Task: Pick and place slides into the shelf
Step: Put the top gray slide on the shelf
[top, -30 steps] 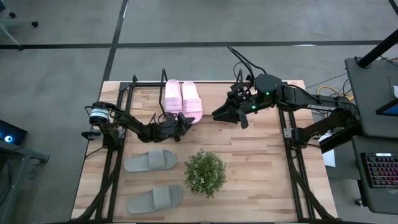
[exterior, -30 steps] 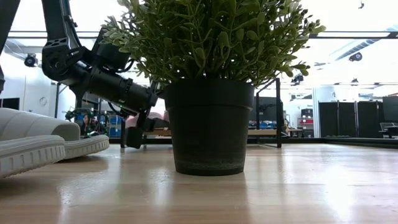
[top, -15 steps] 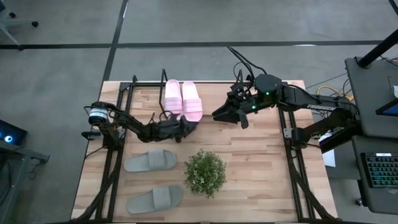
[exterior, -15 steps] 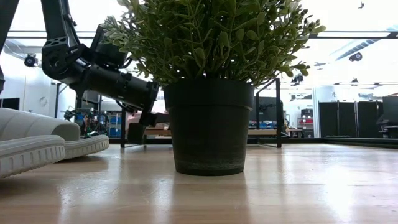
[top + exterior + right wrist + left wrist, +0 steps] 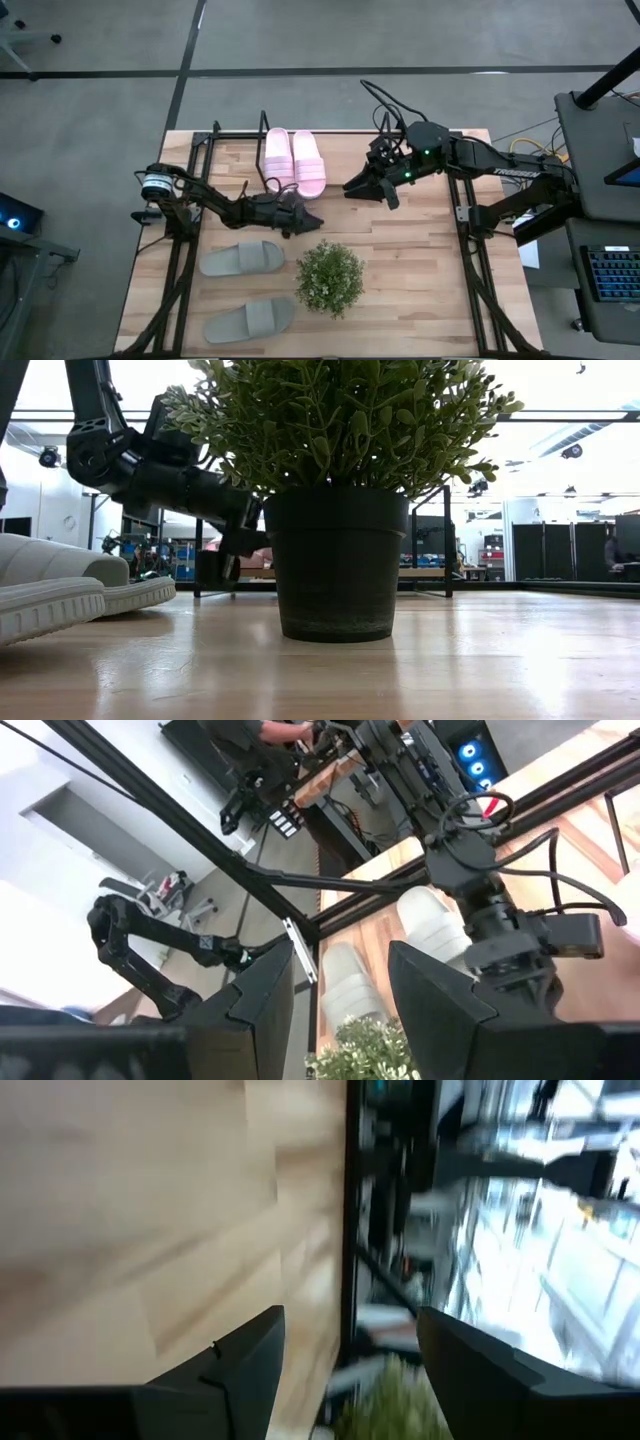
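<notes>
Left-side first: the left gripper (image 5: 306, 219) hung low over the table (image 5: 420, 270), fingers (image 5: 250, 1355) spread apart with nothing between them, just past the toe ends of the pink slides (image 5: 294, 160) and a little above the plant (image 5: 329, 278) in the high view. Those two pink slides lay side by side against each other on the shelf (image 5: 228, 158) at the table's far edge, between its black rails. The right gripper (image 5: 350, 188) hovered over bare wood just to the right of the pink pair, fingers (image 5: 262, 990) also parted and empty (its wrist view looked across at the left arm (image 5: 490, 925) and the plant top). Two grey slides (image 5: 241, 258) lay on the tabletop on the left side, one nearer the shelf, the other (image 5: 249, 320) toward the near edge, apart from each other, both left of the plant. From the low view the plant pot (image 5: 335, 565) stood in front, left arm behind it, grey slides (image 5: 60, 590) at the left edge.
</notes>
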